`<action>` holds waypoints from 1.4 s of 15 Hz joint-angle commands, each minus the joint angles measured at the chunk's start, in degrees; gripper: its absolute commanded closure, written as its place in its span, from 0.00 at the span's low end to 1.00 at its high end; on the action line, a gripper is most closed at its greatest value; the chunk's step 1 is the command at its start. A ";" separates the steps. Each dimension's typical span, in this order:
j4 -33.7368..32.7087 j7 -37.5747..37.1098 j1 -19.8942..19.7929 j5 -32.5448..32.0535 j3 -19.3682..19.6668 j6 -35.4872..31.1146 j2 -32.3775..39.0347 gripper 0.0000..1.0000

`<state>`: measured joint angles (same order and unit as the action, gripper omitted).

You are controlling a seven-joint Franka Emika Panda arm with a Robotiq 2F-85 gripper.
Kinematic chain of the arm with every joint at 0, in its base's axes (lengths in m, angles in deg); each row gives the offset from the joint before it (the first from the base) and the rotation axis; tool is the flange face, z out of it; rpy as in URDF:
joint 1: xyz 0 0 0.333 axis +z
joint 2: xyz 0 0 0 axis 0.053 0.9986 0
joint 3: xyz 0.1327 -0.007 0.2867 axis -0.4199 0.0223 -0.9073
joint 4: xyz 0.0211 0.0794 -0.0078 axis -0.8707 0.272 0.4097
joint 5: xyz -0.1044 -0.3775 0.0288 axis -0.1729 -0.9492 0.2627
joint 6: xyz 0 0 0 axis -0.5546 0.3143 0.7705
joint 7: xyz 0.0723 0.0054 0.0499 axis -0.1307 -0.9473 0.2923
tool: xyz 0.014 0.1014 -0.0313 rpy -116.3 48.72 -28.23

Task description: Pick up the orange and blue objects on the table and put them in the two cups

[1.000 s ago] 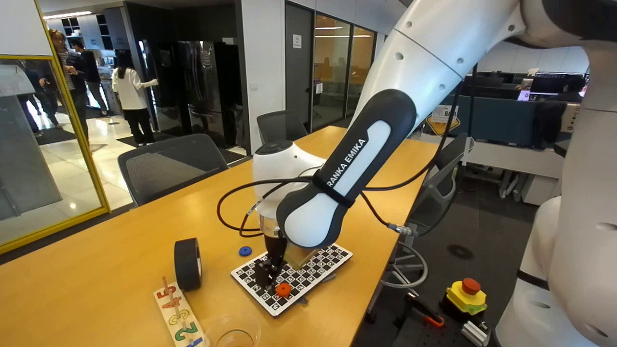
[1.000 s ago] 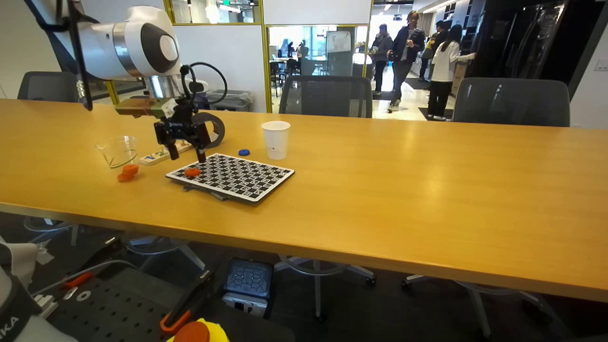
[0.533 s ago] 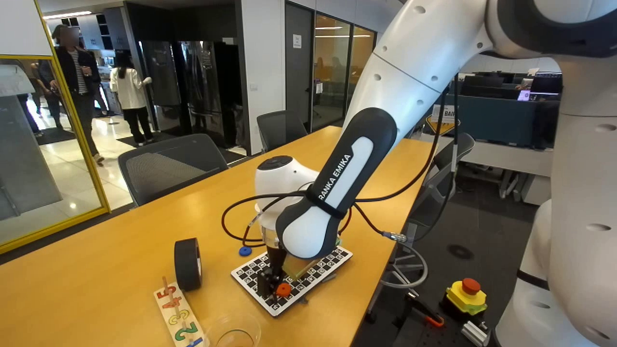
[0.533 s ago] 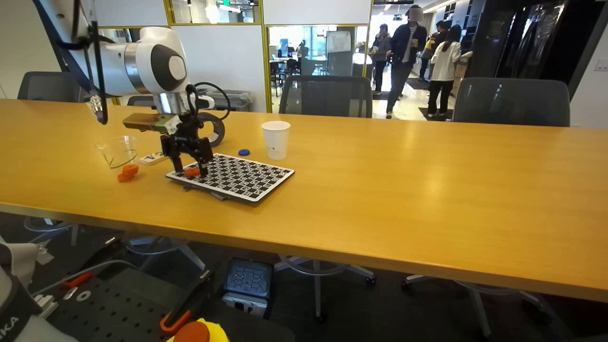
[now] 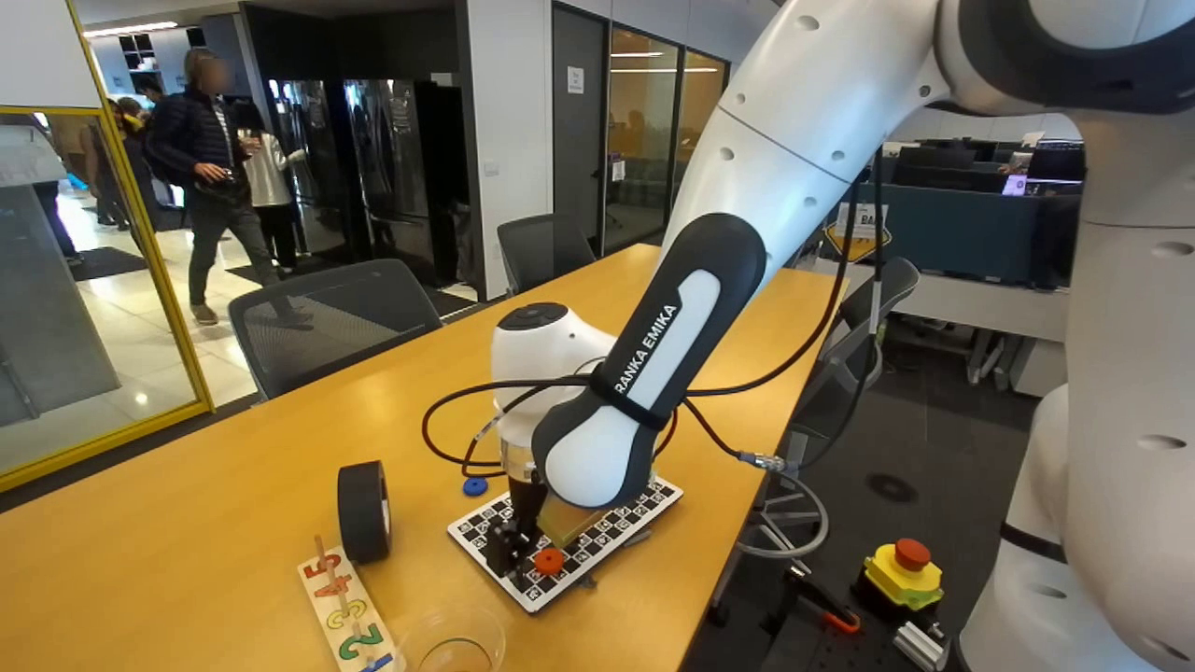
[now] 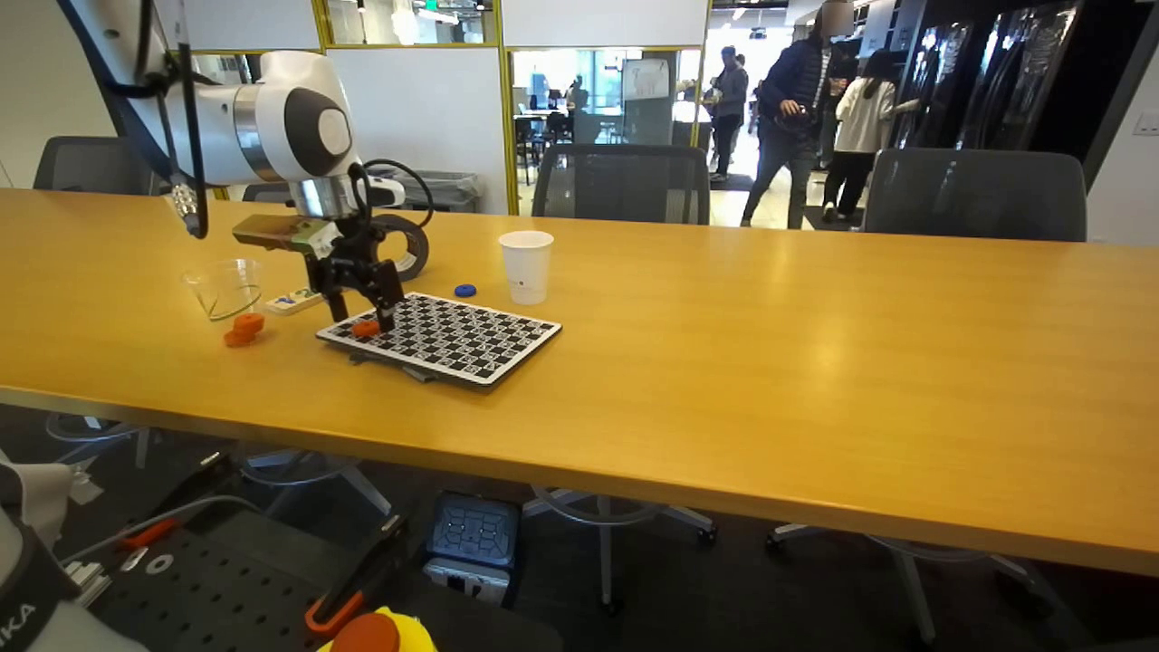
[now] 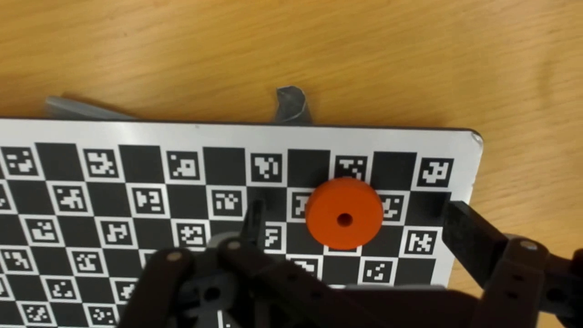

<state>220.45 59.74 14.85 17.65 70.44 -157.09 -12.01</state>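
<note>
1. Leftmost of the task's things, in an exterior view, the clear cup (image 6: 222,288) is placed on the table (image 6: 770,362); it is transparent, so its edges are seen only faintly.
2. Just beside it, a little to the right, two orange pieces (image 6: 246,322) lie close together on the table. Whether one rests upon the other, I cannot tell.
3. Next comes a wooden strip (image 6: 292,302) with coloured digits, which the gripper (image 6: 363,319) partly hides there.
4. The gripper is in released state: its two fingers (image 7: 473,241) stand wide apart. They are low, at both sides of the orange disc (image 7: 345,205), and in the wrist view a gap is visible between each finger and the disc.
5. This orange disc lies flat near one corner of the checkered board (image 6: 453,344), and it has a small hole in its top.
6. Seen behind the gripper, the black roll (image 6: 419,243) stands on its edge.
7. Further to the right, the blue piece (image 6: 465,290) lies on the table, near the board but apart from it.
8. The white cup (image 6: 527,267) stands upright to the right of the blue piece, near it.
</note>
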 commanded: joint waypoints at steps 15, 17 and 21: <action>0.27 -1.16 1.73 2.00 1.24 -2.02 -0.33 0.73; 0.31 -1.19 1.72 2.06 1.26 -2.06 -0.49 0.82; 0.74 4.31 0.74 3.69 -0.18 -2.27 -1.70 0.79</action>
<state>220.49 60.07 15.50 19.20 70.51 -158.11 -12.29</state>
